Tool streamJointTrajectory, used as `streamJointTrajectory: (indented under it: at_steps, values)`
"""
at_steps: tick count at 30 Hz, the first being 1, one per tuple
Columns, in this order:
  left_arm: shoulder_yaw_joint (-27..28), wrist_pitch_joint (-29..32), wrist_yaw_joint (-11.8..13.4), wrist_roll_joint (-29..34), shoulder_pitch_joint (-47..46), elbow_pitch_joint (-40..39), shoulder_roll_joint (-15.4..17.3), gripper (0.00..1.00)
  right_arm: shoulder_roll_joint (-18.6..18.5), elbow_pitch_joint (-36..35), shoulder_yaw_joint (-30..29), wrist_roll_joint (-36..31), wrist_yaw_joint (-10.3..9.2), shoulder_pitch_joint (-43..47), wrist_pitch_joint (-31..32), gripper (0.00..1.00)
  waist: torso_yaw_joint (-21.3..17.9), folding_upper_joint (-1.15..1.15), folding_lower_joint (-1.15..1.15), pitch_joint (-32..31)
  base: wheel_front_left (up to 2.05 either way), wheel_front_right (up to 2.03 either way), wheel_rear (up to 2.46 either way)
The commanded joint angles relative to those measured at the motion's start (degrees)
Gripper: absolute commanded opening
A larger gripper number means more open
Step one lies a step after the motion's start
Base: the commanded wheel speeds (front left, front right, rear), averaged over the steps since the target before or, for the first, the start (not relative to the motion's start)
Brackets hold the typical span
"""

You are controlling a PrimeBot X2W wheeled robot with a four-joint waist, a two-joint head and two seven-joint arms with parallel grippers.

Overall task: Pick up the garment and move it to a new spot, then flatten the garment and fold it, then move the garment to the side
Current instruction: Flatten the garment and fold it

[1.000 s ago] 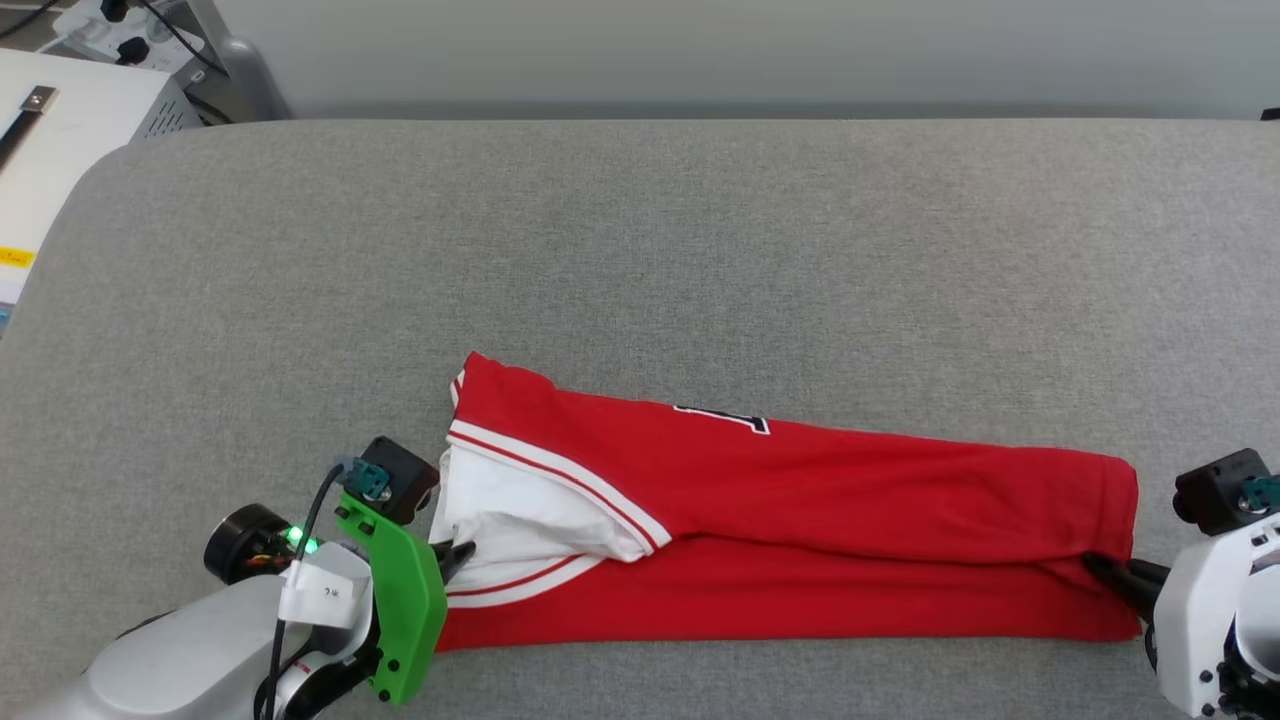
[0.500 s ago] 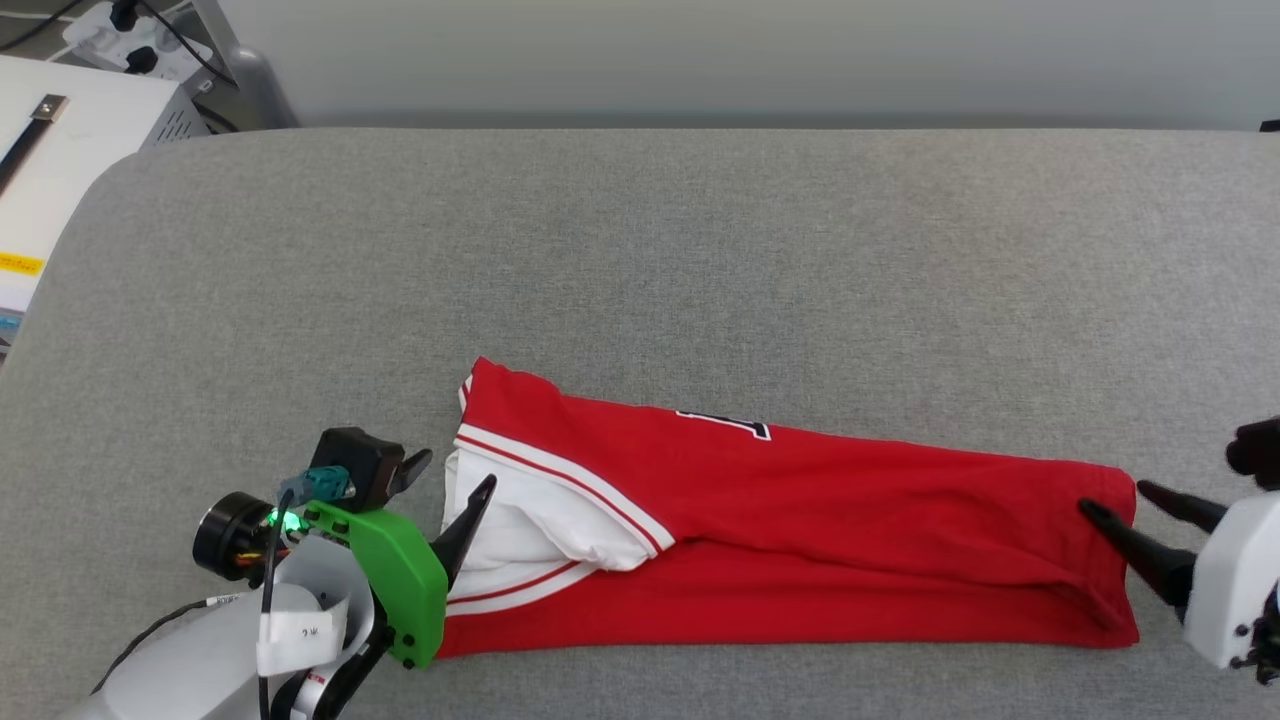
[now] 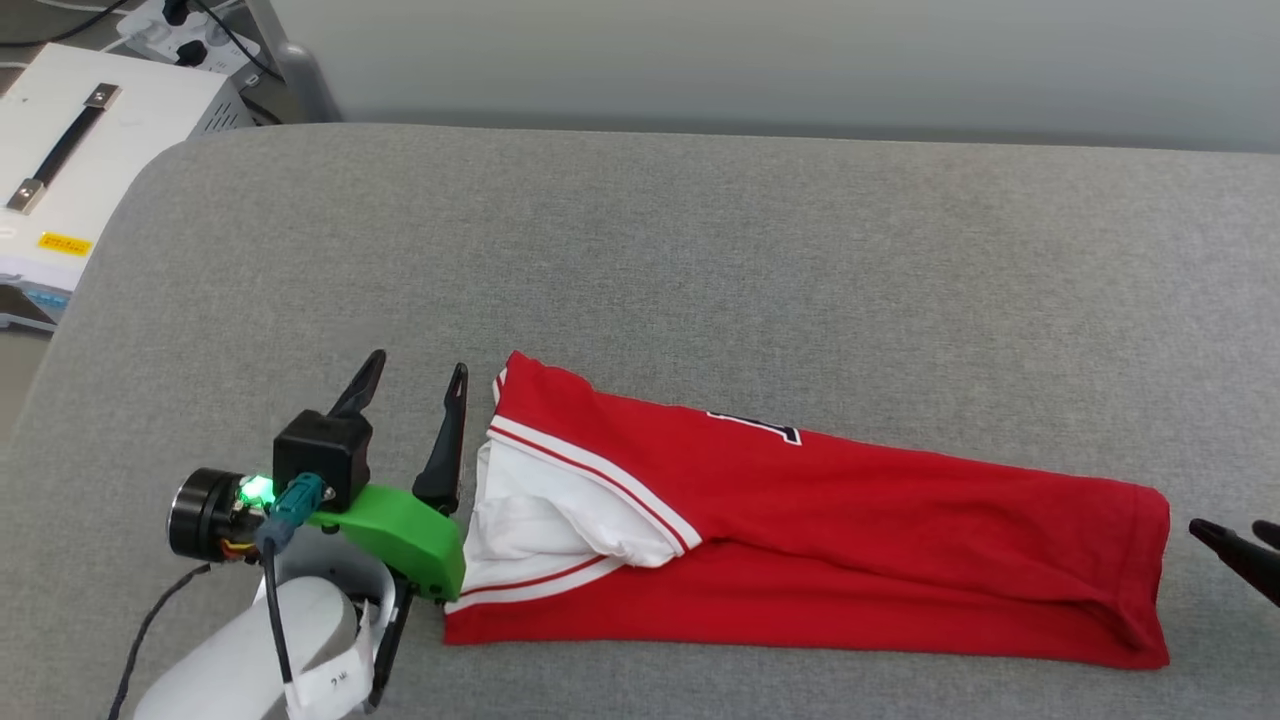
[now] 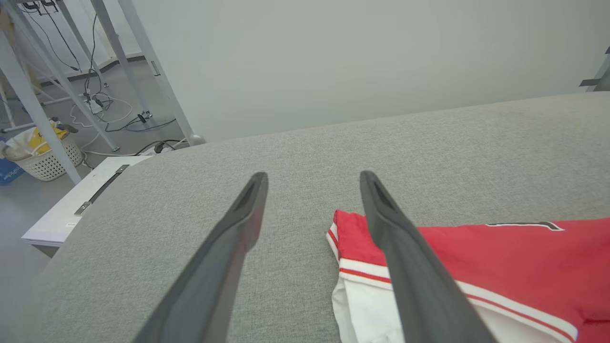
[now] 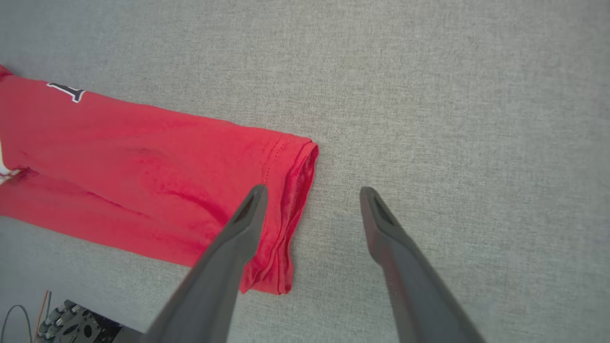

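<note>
Now that both have let go, your left gripper [image 3: 419, 362] and right gripper [image 5: 313, 189] hang spread apart at the ends of the garment [image 3: 850, 520]. It lies by the worktop's [image 3: 700, 250] front edge, that fold probably done.

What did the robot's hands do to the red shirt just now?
Both let go. The left gripper opened and drew back off the white sleeve; the right gripper opened and backed off the hem. The garment stayed folded lengthwise on the grey surface.
</note>
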Motion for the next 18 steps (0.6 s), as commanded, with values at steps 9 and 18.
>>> streamJointTrajectory:
  at_steps: [9, 18]
  values:
    - [15.2, -0.3, 0.1, 14.2, 11.0, -1.8, -7.5, 1.0, 5.1, 3.8, -0.6, 0.9, -0.04, 1.2, 3.1, 1.0, 2.8, 0.0, 0.0, 1.7, 0.0, 0.0, 0.0]
    - [26.5, -0.3, -4.8, 22.6, 17.4, -1.5, -14.9, 1.0, 9.1, 7.3, 1.2, 1.5, -0.04, -0.7, 3.5, 1.0, 4.4, 0.0, 0.0, 2.8, 0.0, 0.0, 0.0]
